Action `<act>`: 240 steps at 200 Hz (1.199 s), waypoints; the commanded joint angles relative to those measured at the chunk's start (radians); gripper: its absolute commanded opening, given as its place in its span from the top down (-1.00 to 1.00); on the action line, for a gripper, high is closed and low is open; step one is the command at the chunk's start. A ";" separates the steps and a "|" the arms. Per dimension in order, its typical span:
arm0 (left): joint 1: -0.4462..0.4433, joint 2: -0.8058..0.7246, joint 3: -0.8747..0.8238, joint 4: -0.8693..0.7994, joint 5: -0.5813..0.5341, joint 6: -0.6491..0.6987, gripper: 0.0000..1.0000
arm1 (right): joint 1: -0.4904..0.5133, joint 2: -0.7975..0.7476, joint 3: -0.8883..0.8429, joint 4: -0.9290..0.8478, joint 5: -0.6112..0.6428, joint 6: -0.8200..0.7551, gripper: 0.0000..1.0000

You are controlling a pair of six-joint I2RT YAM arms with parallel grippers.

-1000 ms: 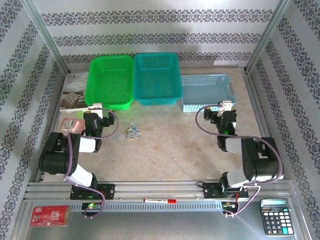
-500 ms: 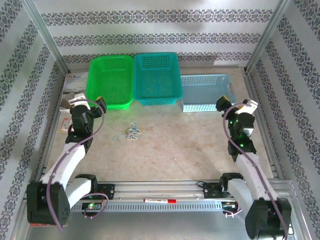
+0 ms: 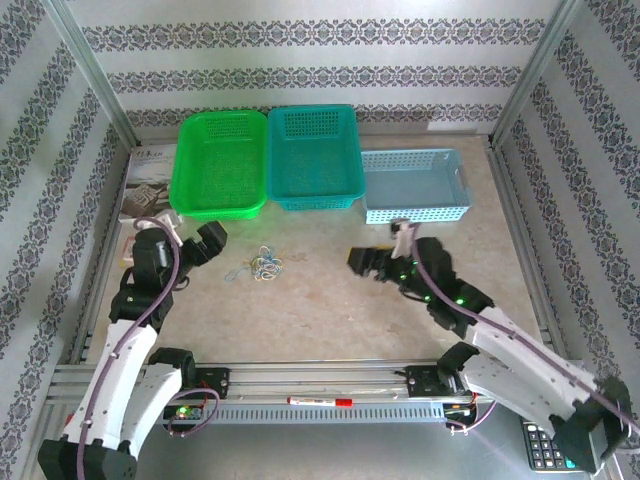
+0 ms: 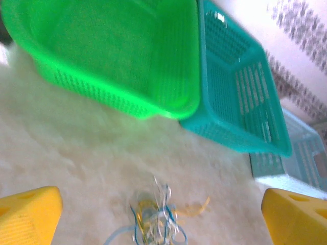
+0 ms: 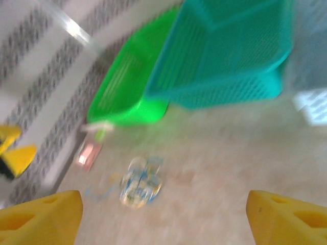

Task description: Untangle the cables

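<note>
**A:** Left wrist view, entry one: the left jaws?

**B:** Left jaws: spread wide, a yellow pad (image 4: pixel 28 217) at each lower corner, nothing held. Ahead of them, on the table (image 4: pixel 76 148): the cables (image 4: pixel 153 219), one small tangle of blue, white and yellow-green strands, with one yellowish strand trailing to the side. Nothing touches it.

**A:** Entry two: the right jaws?

**B:** Right jaws: likewise spread, yellow pads (image 5: pixel 38 217) far apart, holding nothing. The right wrist view has the same tangle ahead of them, blurred and well clear of the pads.

**A:** Position of the tangle, from the top view?

**B:** It lies on the table between the two sets of jaws, nearer the left set and apart from both. It sits just in front of where the green basket (image 3: pixel 218 160) meets the teal basket (image 3: pixel 315 150), touching neither.

**A:** Further stock?

**B:** Light blue basket (image 3: pixel 415 190), to the right of the teal one. Red marker (image 3: pixel 320 401), on the rail at the near edge. Calculator (image 3: pixel 545 445), at the near right corner, partly behind the right arm (image 3: pixel 520 355).
</note>
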 commanded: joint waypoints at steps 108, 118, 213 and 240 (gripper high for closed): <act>-0.254 0.185 -0.026 -0.088 -0.121 -0.052 -1.00 | 0.178 0.809 0.308 0.314 -0.055 0.117 0.00; -0.254 0.167 -0.031 -0.092 -0.125 -0.053 -1.00 | 0.179 0.840 0.331 0.323 -0.064 0.122 0.06; -0.256 0.116 -0.037 -0.075 -0.109 -0.083 -1.00 | 0.178 1.034 0.500 0.322 -0.095 0.118 0.31; -0.256 0.117 -0.036 -0.070 -0.111 -0.080 -1.00 | 0.176 1.086 0.549 0.312 -0.097 0.111 0.43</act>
